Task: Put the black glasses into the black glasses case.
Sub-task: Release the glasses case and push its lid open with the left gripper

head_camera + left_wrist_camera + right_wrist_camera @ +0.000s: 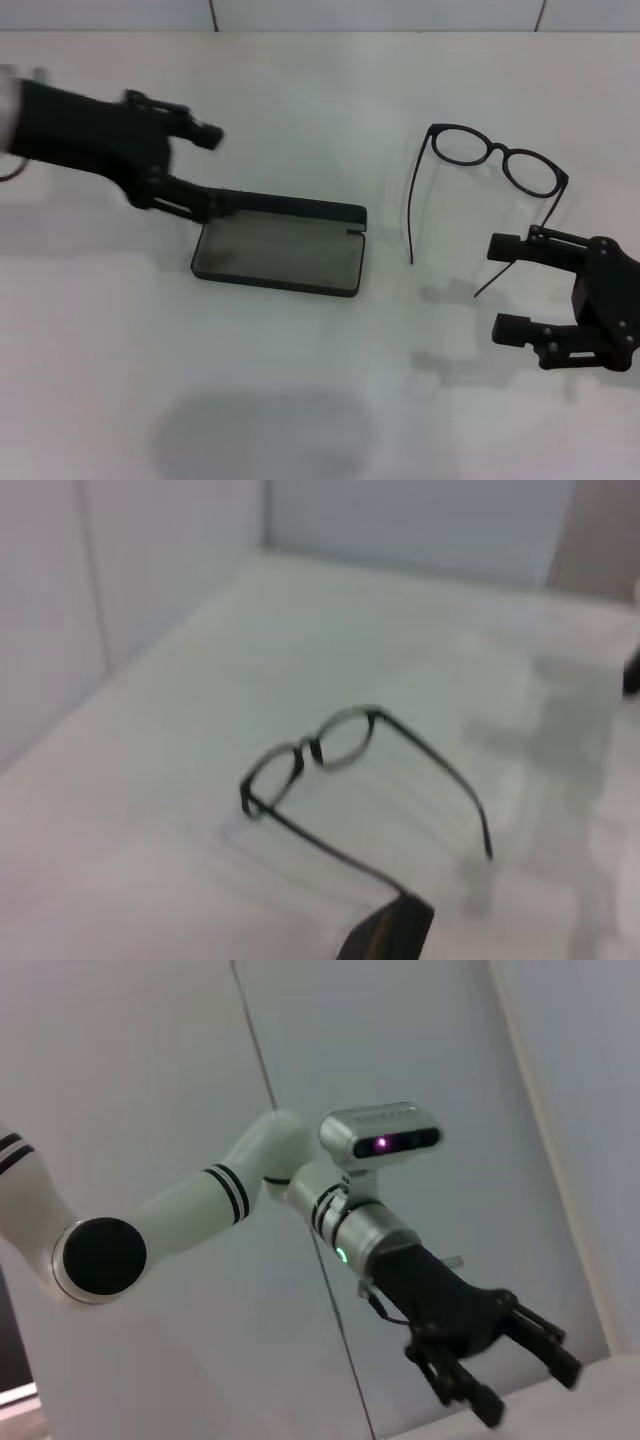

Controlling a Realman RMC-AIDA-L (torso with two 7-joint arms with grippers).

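Head view: black glasses [497,160] in the upper right of the frame, lying on the white table [300,380] with both side arms unfolded; one arm running down toward mid-frame, the other reaching down beneath the right tool. Lenses toward the far edge of the table.

Black glasses case [280,245] left of centre, open, grey lining facing up, apart from the glasses with bare table between them.

Left tool [205,170] at upper left, fingers spread wide: upper finger pointing toward mid-frame above the table, lower finger well above the far left corner of the case, not touching its rim. Nothing gripped between the fingers.

Right tool [510,288] at lower right, hovering just below the glasses in the frame, fingers spread apart and empty, upper fingertip high above the nearer side arm, not touching it.

Left wrist view: glasses [330,770] mid-frame on the table, side arms open, a dark corner of the case [392,932] at the bottom edge.

Right wrist view: left tool [505,1370] seen from afar at lower right, fingers spread, on its white arm [190,1210] against a pale wall [450,1040].
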